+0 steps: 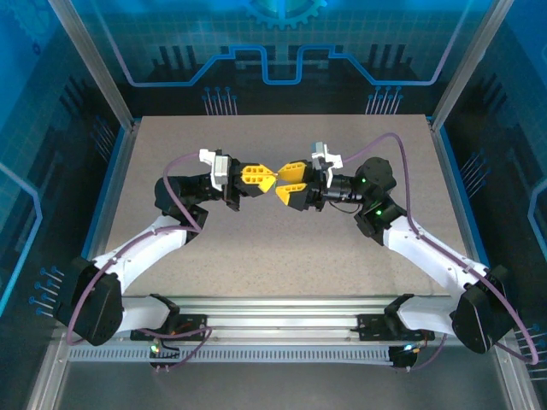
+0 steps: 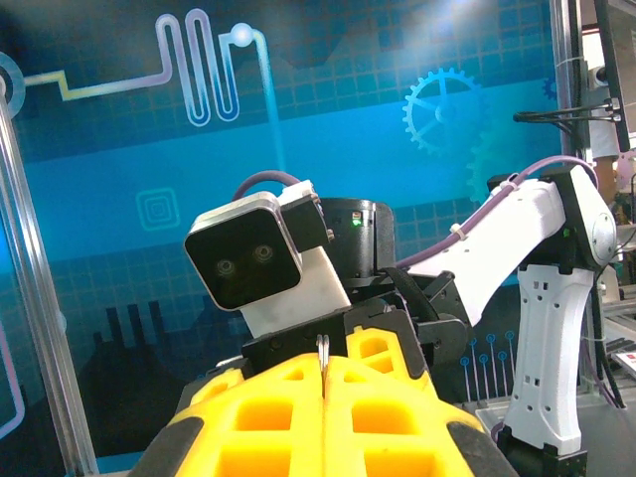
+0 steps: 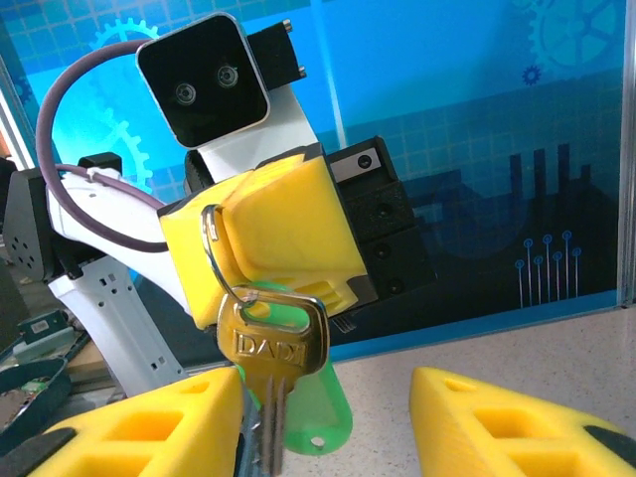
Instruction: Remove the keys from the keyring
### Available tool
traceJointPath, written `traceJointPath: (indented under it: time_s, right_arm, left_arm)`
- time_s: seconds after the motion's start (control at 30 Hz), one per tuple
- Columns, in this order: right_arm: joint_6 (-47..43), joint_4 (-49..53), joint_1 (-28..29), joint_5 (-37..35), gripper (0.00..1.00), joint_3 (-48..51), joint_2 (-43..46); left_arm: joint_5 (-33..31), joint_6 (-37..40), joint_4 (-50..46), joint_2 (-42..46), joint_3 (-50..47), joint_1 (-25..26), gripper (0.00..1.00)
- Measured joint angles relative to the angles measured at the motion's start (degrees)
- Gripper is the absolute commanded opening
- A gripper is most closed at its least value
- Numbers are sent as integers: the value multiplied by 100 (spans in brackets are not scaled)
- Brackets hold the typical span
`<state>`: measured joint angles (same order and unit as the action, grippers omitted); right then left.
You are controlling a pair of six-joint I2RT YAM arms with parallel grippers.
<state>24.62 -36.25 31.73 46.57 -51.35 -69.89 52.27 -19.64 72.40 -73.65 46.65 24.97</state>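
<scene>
Above the table [image 1: 256,256], left pincer [image 1: 270,178] grips keyring [image 3: 208,246] (key [image 3: 270,343] dangling).

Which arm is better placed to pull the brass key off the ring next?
Probably the right. The left gripper is shut on the keyring, holding it up, while the brass key hangs between the open fingers of the right gripper, ready to be pinched.

1 key [image 3: 273,343], 1 keyring [image 3: 209,253], 1 grn tag [image 3: 313,397] — 2 arms [image 1: 145,243] [image 1: 427,252]
</scene>
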Motion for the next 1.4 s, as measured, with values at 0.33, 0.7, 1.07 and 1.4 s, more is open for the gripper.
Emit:
traceJointPath:
  time_s: [0.33,0.7,1.07,1.4]
  right_arm:
    - [39,-70,33,42,42,-90,-155]
    - [83,-63,39,42,26,-133,-168]
    - [-155,439,0,-396,15,-37,330]
    - [-334,625,118,-741,18,-37,466]
  left_arm:
    - [-17,-92,22,0,-2,0,0]
    - [-94,-144,122,0,-17,-11,0]
    - [-372,-142,271,22,-138,-59,0]
    - [-404,-125,273,35,-149,-76,0]
